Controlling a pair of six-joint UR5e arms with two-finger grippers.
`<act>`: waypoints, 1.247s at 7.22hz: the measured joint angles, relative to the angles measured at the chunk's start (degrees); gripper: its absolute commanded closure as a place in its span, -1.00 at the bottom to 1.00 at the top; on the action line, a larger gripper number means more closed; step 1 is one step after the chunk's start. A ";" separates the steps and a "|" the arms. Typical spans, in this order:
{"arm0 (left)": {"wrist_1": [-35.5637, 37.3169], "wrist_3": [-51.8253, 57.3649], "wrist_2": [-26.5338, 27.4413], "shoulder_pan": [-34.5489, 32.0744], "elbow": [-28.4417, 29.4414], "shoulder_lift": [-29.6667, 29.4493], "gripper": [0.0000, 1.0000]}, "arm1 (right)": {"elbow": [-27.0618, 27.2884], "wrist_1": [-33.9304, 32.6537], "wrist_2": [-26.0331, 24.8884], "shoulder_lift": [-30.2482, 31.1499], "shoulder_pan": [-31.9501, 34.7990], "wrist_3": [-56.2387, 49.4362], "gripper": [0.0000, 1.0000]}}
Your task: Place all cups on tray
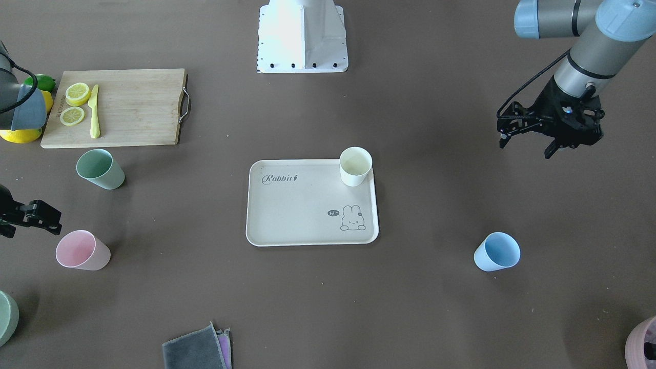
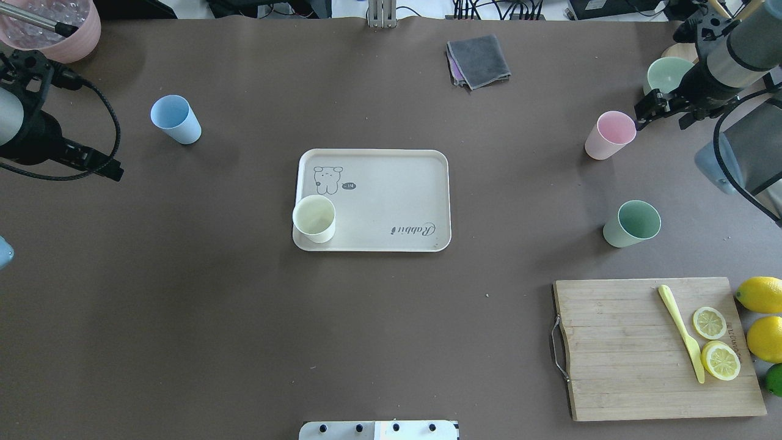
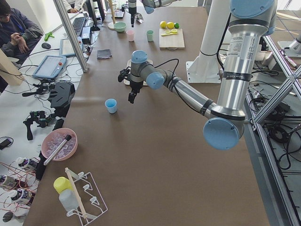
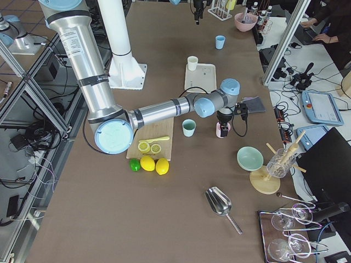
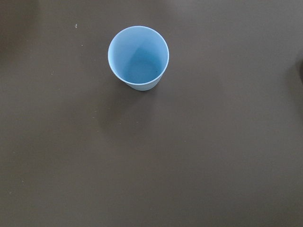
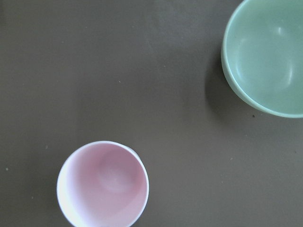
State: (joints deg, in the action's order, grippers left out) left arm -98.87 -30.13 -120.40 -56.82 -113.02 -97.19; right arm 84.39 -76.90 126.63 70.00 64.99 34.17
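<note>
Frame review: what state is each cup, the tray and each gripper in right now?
cream cup: upright, on the tray.
pink cup: upright, on the table.
blue cup: upright, on the table.
green cup: upright, on the table.
tray: flat, one cup on it.
left gripper: open, empty.
right gripper: open, empty.

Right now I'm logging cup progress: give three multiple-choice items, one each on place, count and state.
1. The cream cup stands: A on the tray; B beside it; C inside another cup.
2. Cups off the tray: A one; B two; C three.
3. The blue cup is: A upright, empty; B tipped over; C filled.
A: it sits in the tray's corner. C: pink cup, green cup and blue cup stand on the table. A: the left wrist view shows its bare inside.
</note>
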 measured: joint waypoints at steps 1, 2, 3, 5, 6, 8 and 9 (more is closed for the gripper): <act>-1.48 -0.04 0.00 -0.01 0.35 0.69 -0.97 | -2.65 1.83 -0.33 -1.37 -0.29 0.12 -0.56; -2.59 -0.15 -0.01 0.00 0.89 0.98 -0.97 | -3.95 2.89 -1.02 -1.93 -1.04 0.71 -0.33; -3.23 -0.23 -0.01 0.03 1.27 1.07 -0.97 | -4.45 3.90 -2.19 -1.92 -2.49 2.24 -0.12; -3.56 -0.36 0.01 0.04 1.60 1.07 -0.97 | -5.30 5.59 -4.54 -1.61 -5.07 4.85 0.81; -3.59 -0.44 0.05 0.07 1.69 1.05 -0.97 | -5.96 6.63 -4.98 -1.57 -5.57 5.30 1.00; -3.63 -0.48 0.08 0.15 2.11 0.84 -0.97 | -6.51 7.77 -4.95 -1.87 -5.78 5.61 1.00; -3.98 -0.48 0.08 0.18 2.61 0.65 -0.97 | -6.45 7.86 -4.78 -2.55 -5.72 6.80 1.00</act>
State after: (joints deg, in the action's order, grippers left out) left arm -102.86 -30.61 -120.32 -56.64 -110.41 -96.54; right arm 77.94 -69.04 121.85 67.45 59.27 40.97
